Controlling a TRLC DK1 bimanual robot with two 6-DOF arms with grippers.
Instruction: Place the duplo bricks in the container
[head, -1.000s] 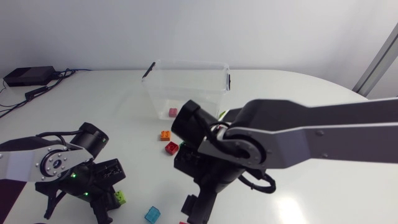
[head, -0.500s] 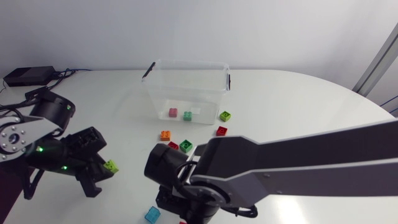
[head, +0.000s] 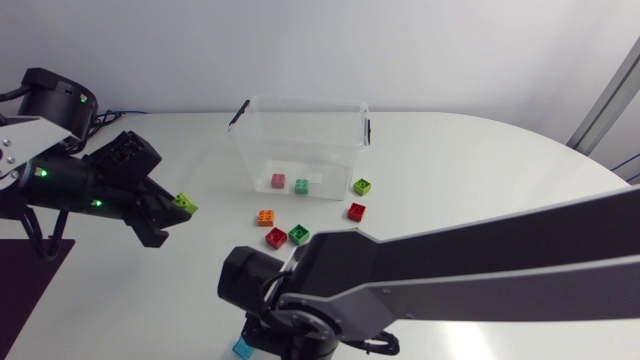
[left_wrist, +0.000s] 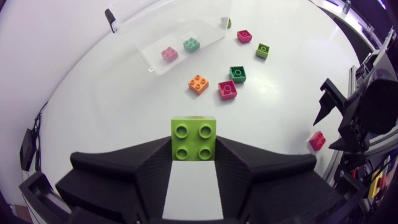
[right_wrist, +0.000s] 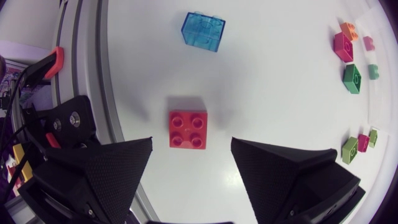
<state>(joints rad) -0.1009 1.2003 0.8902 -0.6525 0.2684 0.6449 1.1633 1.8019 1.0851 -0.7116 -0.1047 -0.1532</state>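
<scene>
The left arm has been lifting away from the near edge and swinging up towards the far left, while the right arm has been sliding down to the near edge, uncovering the bricks in front of the container (head: 250, 150). The left end effector (left_wrist: 193, 150) is now clamping a lime brick (left_wrist: 193, 138) between its fingers, holding it above the table (head: 480, 180), well to the left of the container. The right end effector (right_wrist: 191, 147) is hanging spread wide over a red brick (right_wrist: 188, 127) lying on the table, its fingers at either side and not touching it, with a blue brick (right_wrist: 203, 31) lying just ahead.

A pink brick (head: 278, 181) and a teal brick (head: 301, 186) are already sitting inside the container. By my count, eight are still waiting loose on the table, among them an orange brick (head: 265, 217) and a green brick (head: 299, 234), so the job is looking under halfway done, with the lime one likely going in next.
</scene>
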